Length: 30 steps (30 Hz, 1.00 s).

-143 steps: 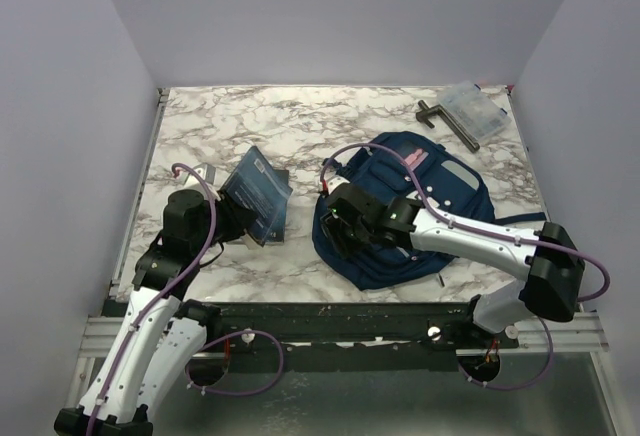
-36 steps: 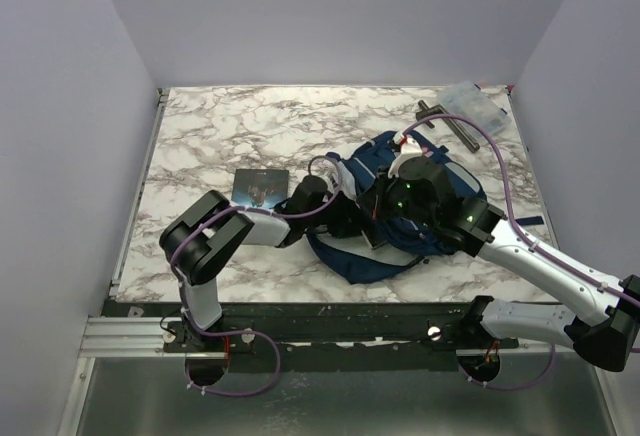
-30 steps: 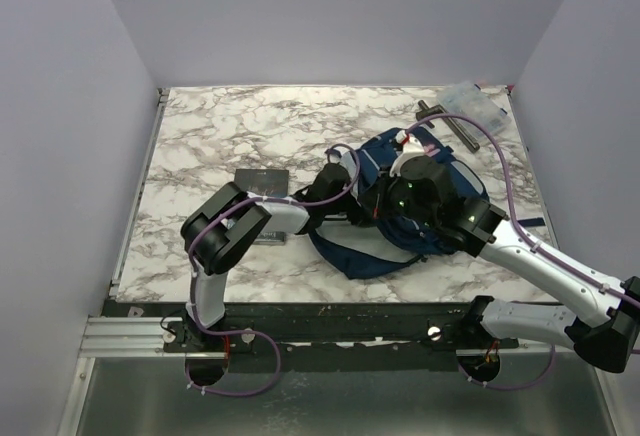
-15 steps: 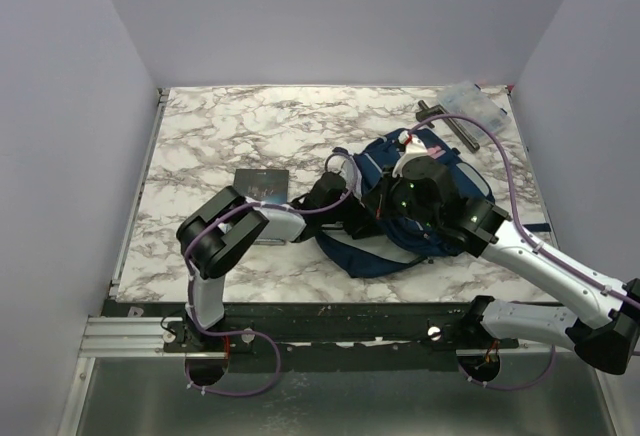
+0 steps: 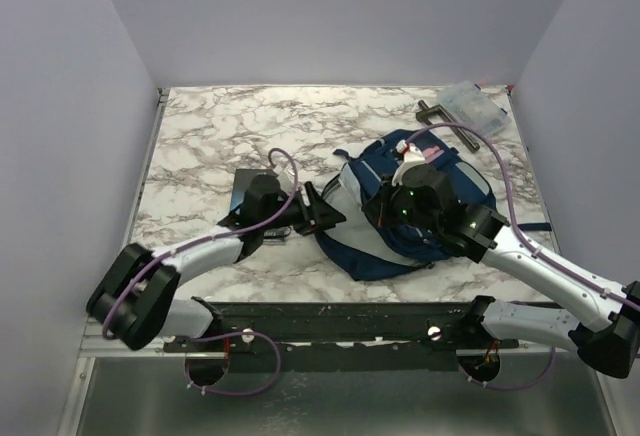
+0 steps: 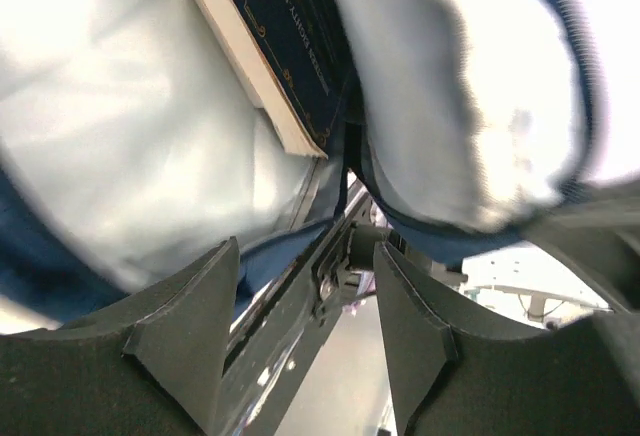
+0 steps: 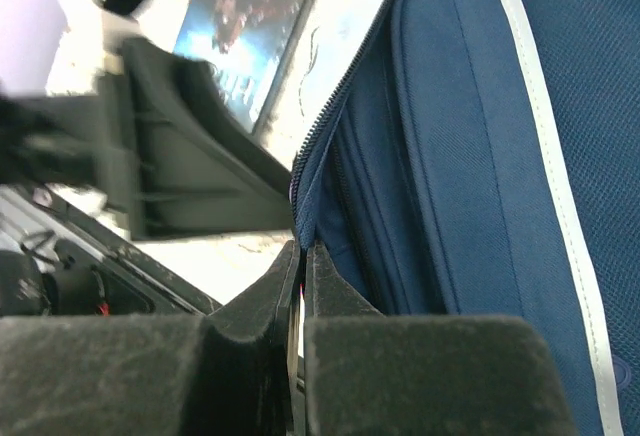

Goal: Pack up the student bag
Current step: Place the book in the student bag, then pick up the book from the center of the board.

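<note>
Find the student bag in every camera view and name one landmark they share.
Top external: the student bag lies centre-right on the marble table.
Left wrist: the student bag shows its pale lining across the upper frame, a book inside.
Right wrist: navy fabric fills the right half, its zipper edge pinched by the right gripper.
Shared landmark: the left gripper, open at the bag's mouth, shows in all three.

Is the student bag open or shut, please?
Open: the right hand pinches up the zipper edge of the student bag; a book shows inside.
</note>
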Available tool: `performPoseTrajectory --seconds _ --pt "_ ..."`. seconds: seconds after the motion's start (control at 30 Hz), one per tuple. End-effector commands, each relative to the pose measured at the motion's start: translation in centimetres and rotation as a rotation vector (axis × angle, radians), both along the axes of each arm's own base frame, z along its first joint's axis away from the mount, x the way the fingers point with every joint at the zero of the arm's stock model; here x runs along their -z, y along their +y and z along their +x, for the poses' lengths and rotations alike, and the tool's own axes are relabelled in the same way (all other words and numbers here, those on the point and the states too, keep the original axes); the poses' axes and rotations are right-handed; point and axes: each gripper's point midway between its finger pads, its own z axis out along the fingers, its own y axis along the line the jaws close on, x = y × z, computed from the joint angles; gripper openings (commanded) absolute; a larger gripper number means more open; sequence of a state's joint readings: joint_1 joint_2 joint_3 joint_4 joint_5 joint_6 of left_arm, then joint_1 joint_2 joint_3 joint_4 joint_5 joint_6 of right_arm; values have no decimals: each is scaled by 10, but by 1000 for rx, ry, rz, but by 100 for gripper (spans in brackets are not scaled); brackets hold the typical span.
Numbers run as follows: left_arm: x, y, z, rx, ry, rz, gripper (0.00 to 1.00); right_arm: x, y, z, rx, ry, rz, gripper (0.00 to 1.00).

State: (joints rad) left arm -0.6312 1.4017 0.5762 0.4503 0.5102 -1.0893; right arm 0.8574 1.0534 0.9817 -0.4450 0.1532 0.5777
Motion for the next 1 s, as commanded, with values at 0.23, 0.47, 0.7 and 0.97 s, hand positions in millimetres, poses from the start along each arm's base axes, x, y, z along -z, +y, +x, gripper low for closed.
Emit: performPoseTrajectory --seconds 0.23,0.47,0.7,0.97 --pt "-15 161 23 -251 -167 334 67 103 32 -40 -224 261 -73 25" --pt "-12 251 52 -546 -47 489 76 62 60 -2 -208 160 -95 48" --pt "14 292 80 -676 168 366 80 53 145 4 -352 291 157 78" --pt "53 296 98 -610 309 376 81 94 186 39 -204 464 172 83"
